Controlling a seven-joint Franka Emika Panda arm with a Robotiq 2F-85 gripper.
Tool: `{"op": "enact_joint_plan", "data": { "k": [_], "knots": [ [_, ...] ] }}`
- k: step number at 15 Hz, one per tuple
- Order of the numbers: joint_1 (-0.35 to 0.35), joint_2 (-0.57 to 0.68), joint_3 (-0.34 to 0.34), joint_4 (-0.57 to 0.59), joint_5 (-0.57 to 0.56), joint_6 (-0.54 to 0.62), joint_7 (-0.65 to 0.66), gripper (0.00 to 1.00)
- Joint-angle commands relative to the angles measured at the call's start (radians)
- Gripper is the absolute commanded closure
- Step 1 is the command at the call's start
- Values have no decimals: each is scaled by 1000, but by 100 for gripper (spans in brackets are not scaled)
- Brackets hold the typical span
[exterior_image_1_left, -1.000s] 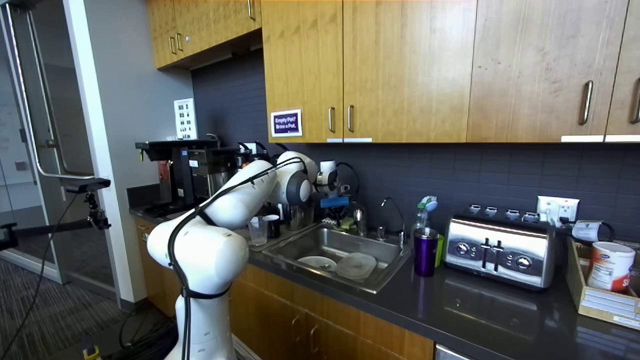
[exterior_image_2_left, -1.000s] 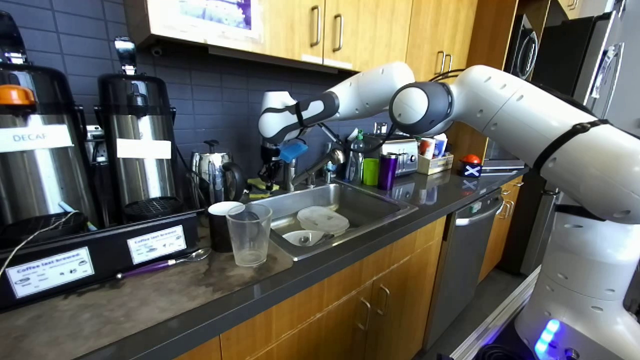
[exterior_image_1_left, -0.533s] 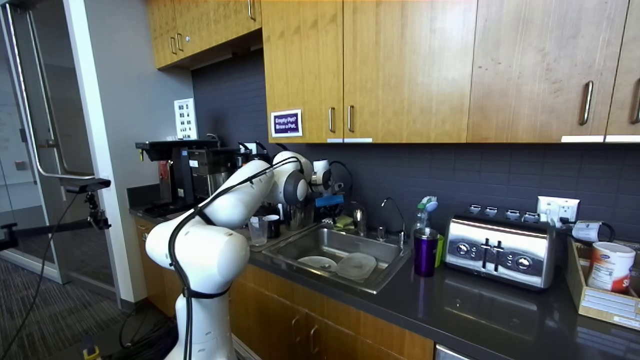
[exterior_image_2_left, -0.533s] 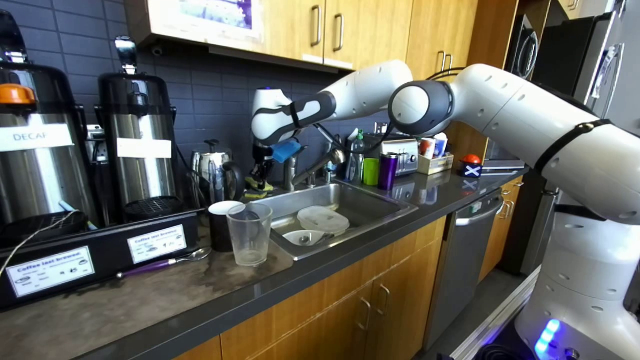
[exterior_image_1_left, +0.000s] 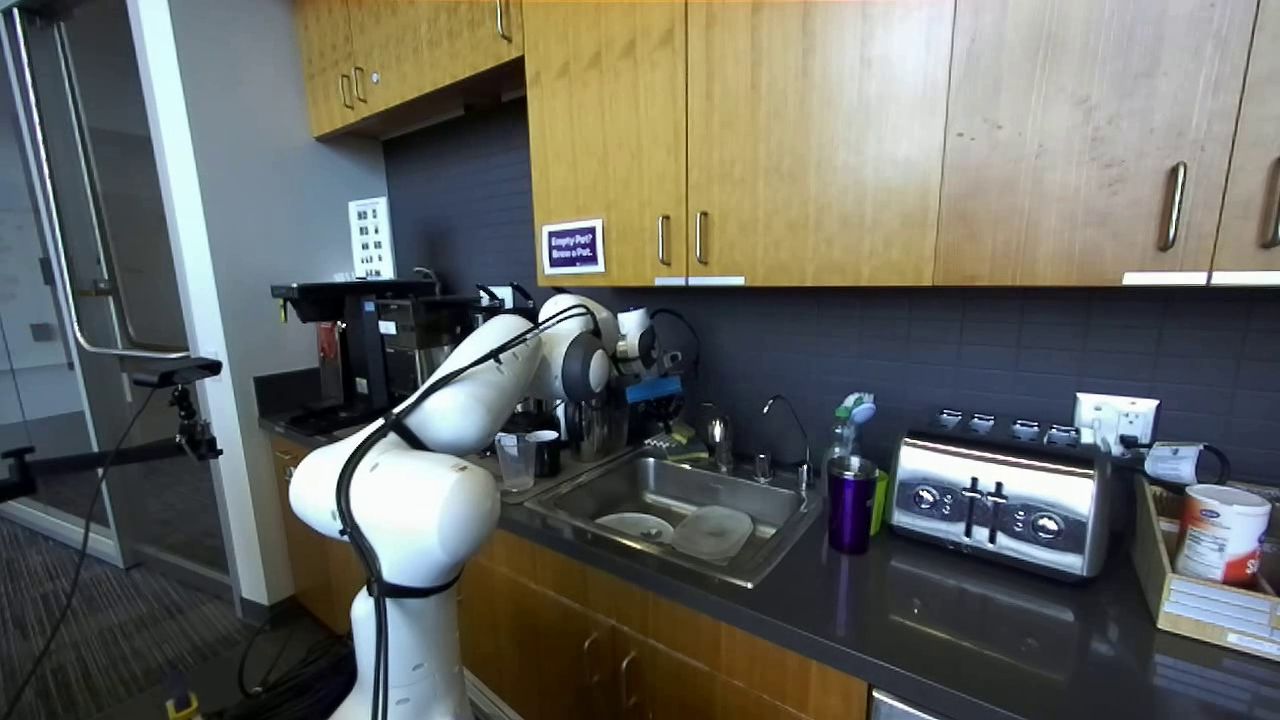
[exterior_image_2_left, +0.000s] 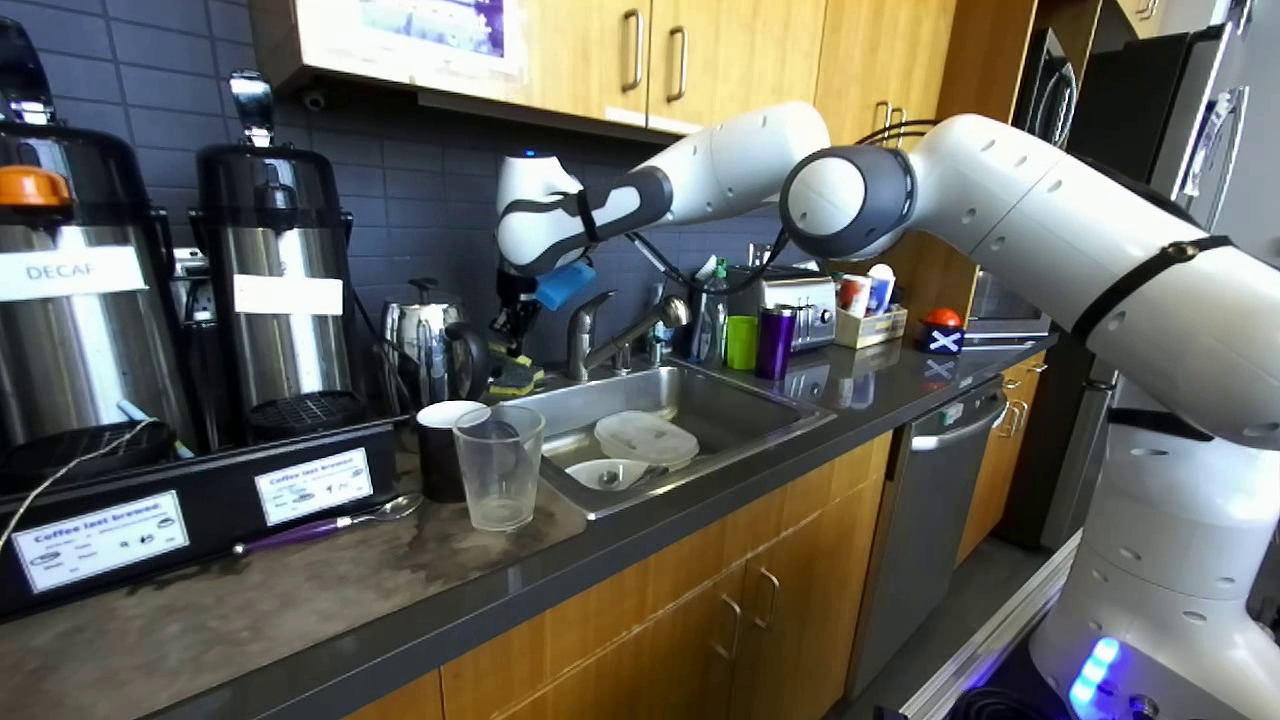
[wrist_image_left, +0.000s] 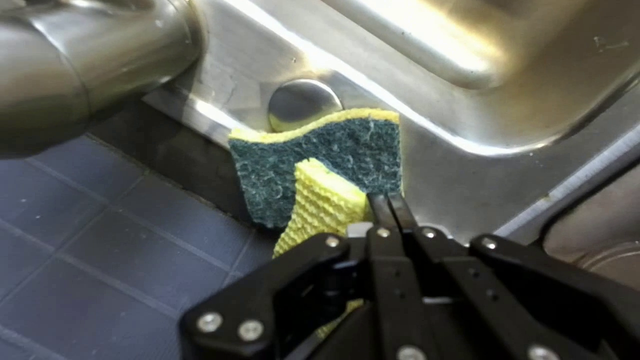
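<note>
In the wrist view, black gripper (wrist_image_left: 389, 197) with jaws drawn together, a mere slit between them. Seems to pinch the edge of the yellow sponge. Just beyond the tips and slightly to that view's left, green scrub sponge (wrist_image_left: 345, 145) with long axis roughly crosswise to the jaws; overlapping it, yellow sponge (wrist_image_left: 325, 205), slanting back alongside the jaws and beneath them. Both near the back edge of the counter (exterior_image_1_left: 900, 620), at the back corner of the sink (wrist_image_left: 450, 185) closest to the silver kettle (exterior_image_2_left: 412, 345). Green scrub sponge partly on the metal rim beside a round cap (wrist_image_left: 302, 102), partly over the dark strip before the tiled wall (wrist_image_left: 125, 240). Closer to the front edge, clear cup (exterior_image_2_left: 500, 470); farther along, beyond the faucet (exterior_image_2_left: 580, 345), purple tumbler (exterior_image_1_left: 852, 510) and toaster (exterior_image_1_left: 1000, 500), with wooden cabinets (exterior_image_1_left: 800, 150) overhead.
</note>
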Motion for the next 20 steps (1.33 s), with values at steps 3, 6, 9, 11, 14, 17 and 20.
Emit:
{"op": "enact_joint_plan", "data": {
  "k": [3, 6, 9, 11, 14, 17, 20],
  "knots": [
    [11, -141, -36, -174, -28, 37, 94, 99],
    [8, -202, -37, -266, -17, 52, 142, 99],
    [8, -270, -35, -369, -13, 67, 193, 99],
    [6, -317, -30, -441, -8, 77, 223, 99],
    [5, -383, -28, -537, -4, 90, 269, 99],
    [11, -447, -27, -624, 3, 98, 304, 99],
    [15, -509, -17, -713, 5, 108, 339, 99]
  ]
}}
